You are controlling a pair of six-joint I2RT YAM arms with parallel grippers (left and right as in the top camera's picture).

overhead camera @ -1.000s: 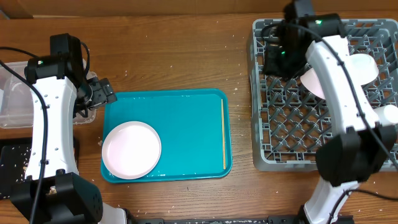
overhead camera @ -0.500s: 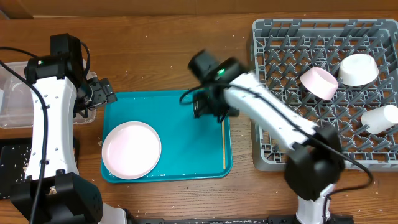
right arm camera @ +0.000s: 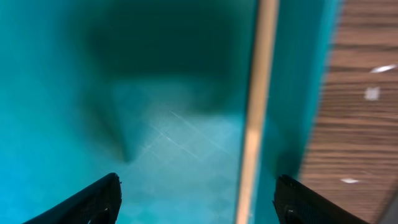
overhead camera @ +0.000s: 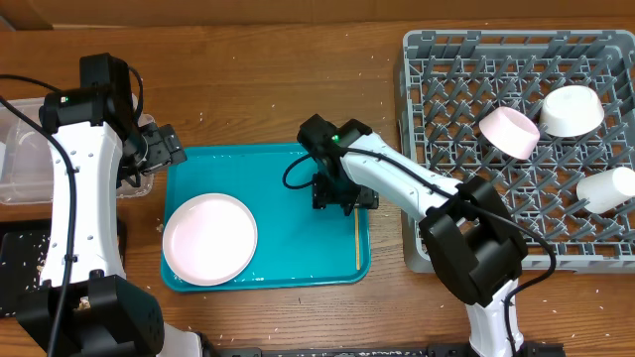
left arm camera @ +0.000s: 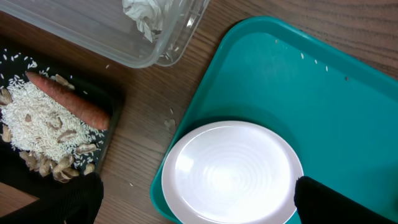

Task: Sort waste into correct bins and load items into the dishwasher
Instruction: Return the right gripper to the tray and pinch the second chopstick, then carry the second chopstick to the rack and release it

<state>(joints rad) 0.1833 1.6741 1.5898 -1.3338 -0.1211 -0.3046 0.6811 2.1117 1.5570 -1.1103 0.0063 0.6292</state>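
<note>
The large white plate (overhead camera: 209, 239) is the one dish not yet loaded. It lies in the near-left corner of the teal tray (overhead camera: 298, 169) at the counter's middle. The pink bowl (overhead camera: 510, 132), white bowl (overhead camera: 571, 110) and cup (overhead camera: 607, 188) all sit in the dish rack (overhead camera: 409, 149) at the right edge. A second ago the right gripper (overhead camera: 342, 193) was over that rack; it has now swung across to the tray, fingers wide apart and empty, above the chopstick (right arm camera: 255, 112). That suggests the chopstick comes next. The left gripper (overhead camera: 159, 149), fingers also apart, has not moved from beside the clear tub (left arm camera: 93, 31) at the left edge. The carrot (left arm camera: 68, 99) and rice (left arm camera: 37, 124) already lie in the black tray (left arm camera: 111, 134).
</note>
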